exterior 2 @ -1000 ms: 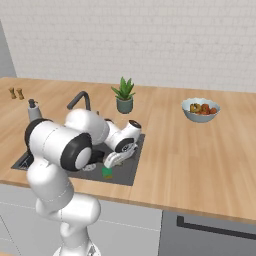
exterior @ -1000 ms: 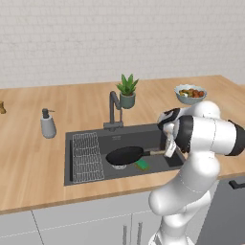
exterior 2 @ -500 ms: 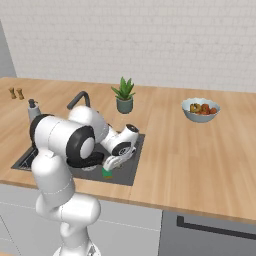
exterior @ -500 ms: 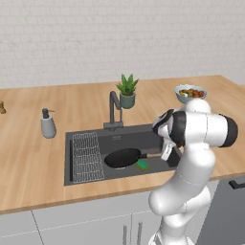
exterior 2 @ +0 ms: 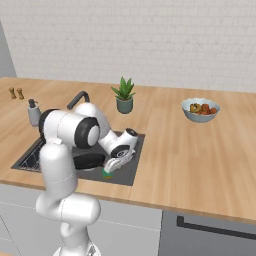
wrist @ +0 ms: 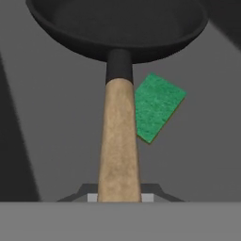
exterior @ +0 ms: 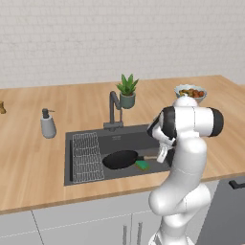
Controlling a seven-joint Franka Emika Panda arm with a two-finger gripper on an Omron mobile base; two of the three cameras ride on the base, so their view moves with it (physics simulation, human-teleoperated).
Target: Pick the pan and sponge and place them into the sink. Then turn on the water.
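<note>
- Since the earlier frames, the arm's upper links have swung upright over the front rim of the sink [exterior: 71, 158]; the pan [exterior: 121, 159] has slid slightly further into the basin, sponge [exterior: 142, 165] unchanged.
- Left base view: pan is held just above the sink floor, just beside the wire rack [exterior: 87, 157], its wooden handle pointing toward the gripper [exterior: 161, 154] at the sink's near right side. Sponge lies in the sink touching or just beside the handle root. Faucet [exterior: 114, 111] stands behind the sink, no stream visible; soap dispenser [exterior: 47, 124] and plant [exterior: 127, 91] sit on the counter beyond the sink, fruit bowl [exterior: 190, 92] well apart from it.
- Right base view: gripper [exterior 2: 118, 161] hangs low over the sink's near edge, with the sponge [exterior 2: 107, 174] just below it and the pan [exterior 2: 89, 161] partly hidden by the arm.
- Hand view: fingers are fully closed around the end of the pan handle [wrist: 118, 141]; the grip at the far end probably keeps the hand clear of the basin walls. Sponge [wrist: 156, 106] lies flat on the sink floor just beside the handle.
- Judgement: both items are in the sink; releasing and turning on water remain.
</note>
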